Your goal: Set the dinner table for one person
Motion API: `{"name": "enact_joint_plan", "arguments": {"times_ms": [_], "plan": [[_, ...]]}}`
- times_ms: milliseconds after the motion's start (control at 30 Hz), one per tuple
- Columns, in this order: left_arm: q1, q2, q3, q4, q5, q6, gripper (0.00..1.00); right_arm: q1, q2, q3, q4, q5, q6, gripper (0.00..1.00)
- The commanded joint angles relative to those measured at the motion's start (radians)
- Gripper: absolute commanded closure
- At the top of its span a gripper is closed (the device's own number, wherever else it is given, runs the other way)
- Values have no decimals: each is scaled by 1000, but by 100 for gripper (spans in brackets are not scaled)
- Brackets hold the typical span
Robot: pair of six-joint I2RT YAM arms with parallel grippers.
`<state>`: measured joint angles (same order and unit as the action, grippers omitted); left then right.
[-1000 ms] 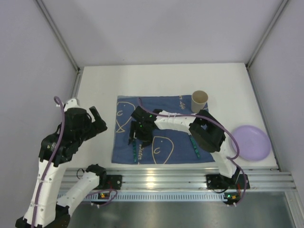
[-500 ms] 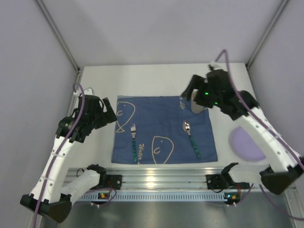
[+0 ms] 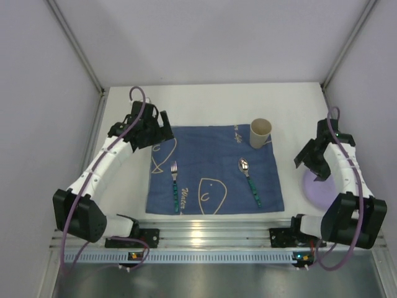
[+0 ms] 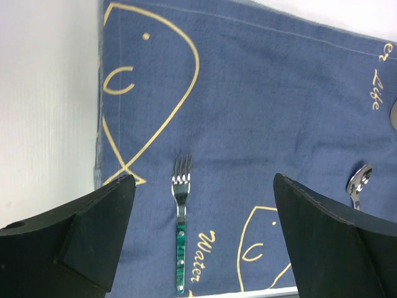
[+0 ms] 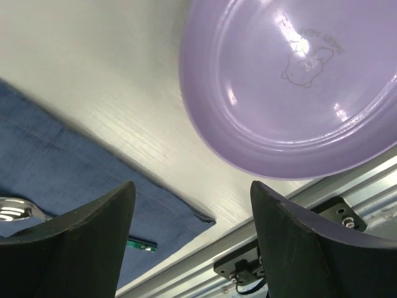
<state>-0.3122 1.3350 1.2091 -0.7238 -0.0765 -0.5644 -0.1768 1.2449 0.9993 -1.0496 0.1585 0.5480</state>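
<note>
On the white dinner table point(image 3: 211, 102) lies a blue cloth point(image 3: 214, 167) with a green-handled fork point(image 3: 175, 185) on its left half and a matching spoon point(image 3: 249, 180) on its right. A tan paper cup point(image 3: 260, 132) stands upright at the cloth's far right corner. A purple plate point(image 3: 319, 187) sits on the table right of the cloth, partly under my right arm. My left gripper point(image 3: 162, 127) hovers open over the cloth's far left corner; in its wrist view the fork point(image 4: 181, 230) lies between the fingers, far below. My right gripper point(image 5: 192, 211) is open and empty above the plate's point(image 5: 291, 87) left edge.
A silver metal rail point(image 3: 217, 231) runs along the table's near edge, with both arm bases bolted to it. Grey walls close in the left, right and back sides. In the right wrist view the cloth's near right corner point(image 5: 186, 214) ends just short of the rail point(image 5: 298, 217).
My right arm left the cloth, passed the cup and now hangs over the purple plate. My left arm swung from the table's left side to the cloth's far left corner.
</note>
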Motion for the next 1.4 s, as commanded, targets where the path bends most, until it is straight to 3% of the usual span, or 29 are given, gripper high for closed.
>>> {"name": "enact_joint_plan", "arguments": {"times_ms": [0,33,267,400,500,600,633,667,900,1033,1233,1367], "plan": [[-2,35,64,103,40,60,2,-85,63,-19,82,-48,-20,26],[-2,47,67,106,41,67,2,-92,79,-22,115,-54,-17,32],[-1,142,110,123,61,103,2,-93,284,-41,229,-70,-14,49],[2,174,135,116,61,113,2,-92,366,-36,269,-30,-26,69],[7,182,139,116,55,124,2,-92,402,-16,266,7,-40,70],[15,188,139,110,52,130,2,-93,413,1,266,22,-54,81],[18,190,141,107,52,132,2,-93,415,12,261,24,-57,94],[18,194,142,104,52,132,2,-93,415,16,263,24,-65,99],[18,199,164,96,72,110,2,-90,329,125,198,15,-76,100],[18,182,175,84,70,97,2,-64,242,272,136,9,-69,100],[18,118,198,5,1,83,2,169,163,543,5,160,-48,100],[18,43,185,-43,-12,60,2,509,148,673,-56,295,9,100]]}}
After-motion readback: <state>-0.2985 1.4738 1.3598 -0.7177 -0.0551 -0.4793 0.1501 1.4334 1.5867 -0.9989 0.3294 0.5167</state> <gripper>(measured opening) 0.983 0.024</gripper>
